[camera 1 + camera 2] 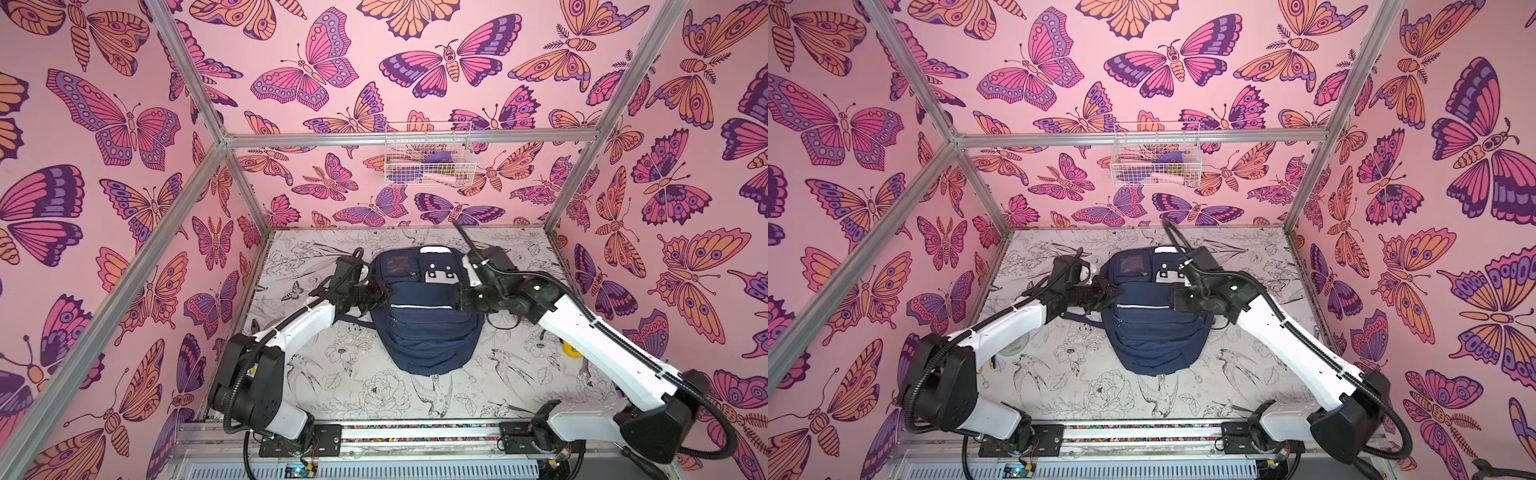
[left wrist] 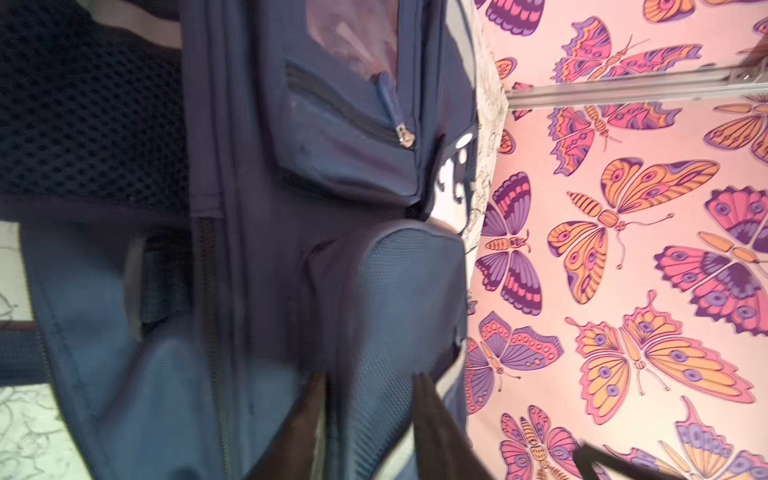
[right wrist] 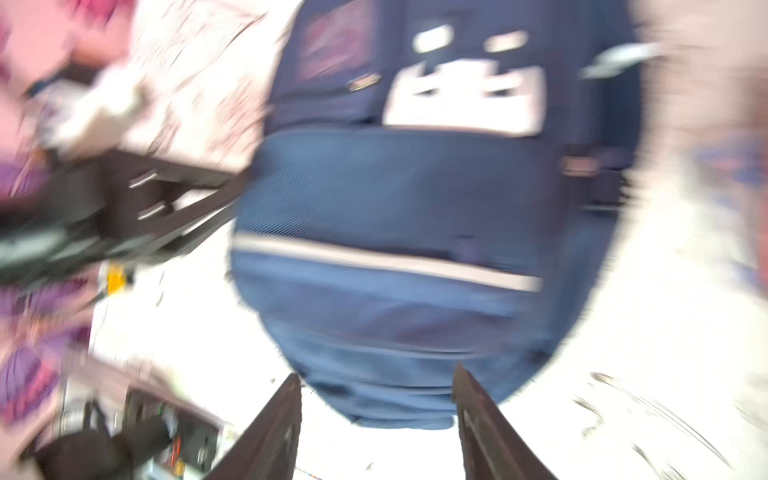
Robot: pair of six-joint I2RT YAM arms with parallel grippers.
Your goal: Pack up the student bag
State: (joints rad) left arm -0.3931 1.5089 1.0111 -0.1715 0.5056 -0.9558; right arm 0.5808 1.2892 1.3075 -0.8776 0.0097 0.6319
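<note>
Found navy student bag [image 1: 424, 332] flat on table [image 1: 374, 399], left tool [image 2: 372, 376] at bag's left edge, fingers parted, right tool [image 3: 376, 372] at bag's right edge, fingers spread, nothing gripped

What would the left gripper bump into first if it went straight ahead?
Most likely the student bag. The left gripper points right at its side with its jaws apart, and navy fabric is just ahead.
</note>
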